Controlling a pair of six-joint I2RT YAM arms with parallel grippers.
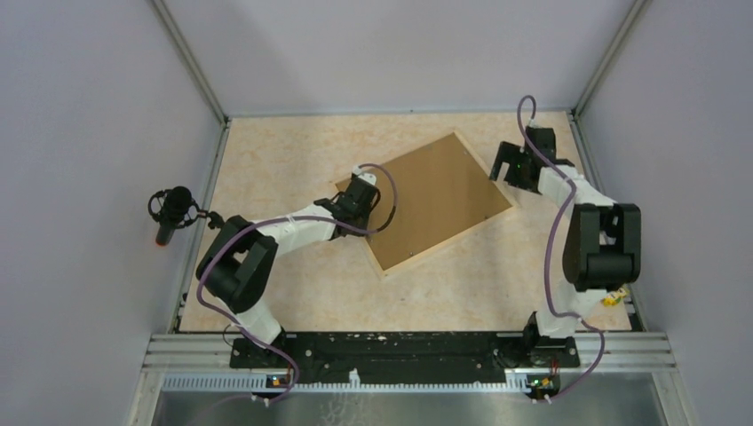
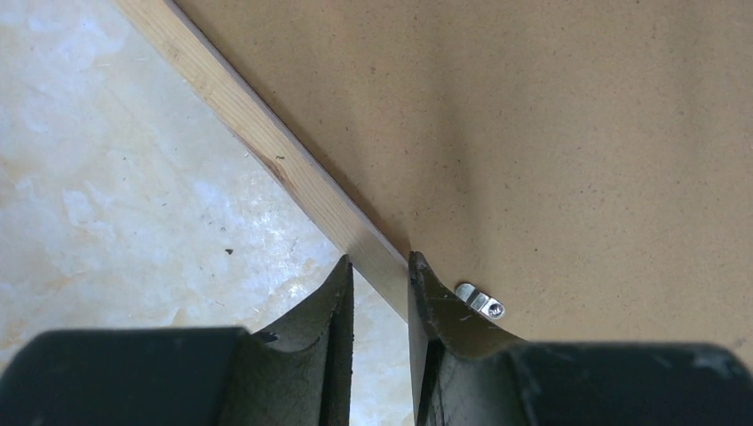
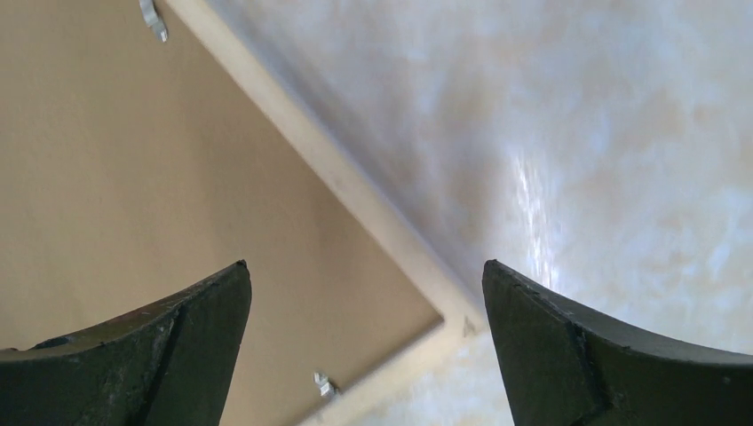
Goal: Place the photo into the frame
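Note:
The frame (image 1: 448,240) lies face down in the middle of the table, turned like a diamond, with the plain brown backing board (image 1: 439,200) filling it. The photo is hidden. My left gripper (image 1: 362,202) is at the frame's left short side. In the left wrist view the gripper (image 2: 380,262) is closed across the pale wooden strip (image 2: 266,146), one fingertip on the table side and one on the board (image 2: 550,133). My right gripper (image 1: 513,169) is open and empty above the frame's right corner. The right wrist view shows that gripper (image 3: 366,275) over the frame strip (image 3: 355,191).
Small metal tabs sit on the board beside the strip, one by my left gripper's right finger (image 2: 480,302) and others in the right wrist view (image 3: 325,384). A black microphone (image 1: 173,209) stands at the table's left edge. Walls enclose the table.

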